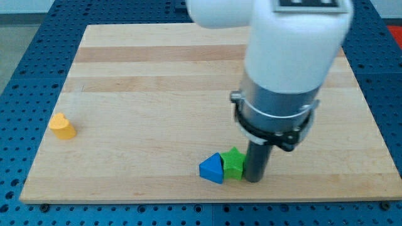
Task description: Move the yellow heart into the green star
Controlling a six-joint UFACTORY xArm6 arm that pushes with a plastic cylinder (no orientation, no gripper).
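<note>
Wooden board (188, 69) is seen on a blue perforated table (25, 37). Yellow heart (62, 126) is located near the view's left edge, well apart from the green star (234, 162). Blue triangle (212, 168) is pressed against the star's left side. My tip (254, 179) is set just right of the star, seemingly touching. No jaws are fitted.

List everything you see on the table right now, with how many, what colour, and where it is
yellow heart: one, yellow, near the board's left edge, alone.
green star: one, green, near the board's bottom edge, right of centre.
blue triangle block: one, blue, against the green star's left side.
wooden board: one, light wood, filling most of the view.
blue perforated table: one, blue, around the board.
my tip: one, dark rod, right beside the green star's right side.
</note>
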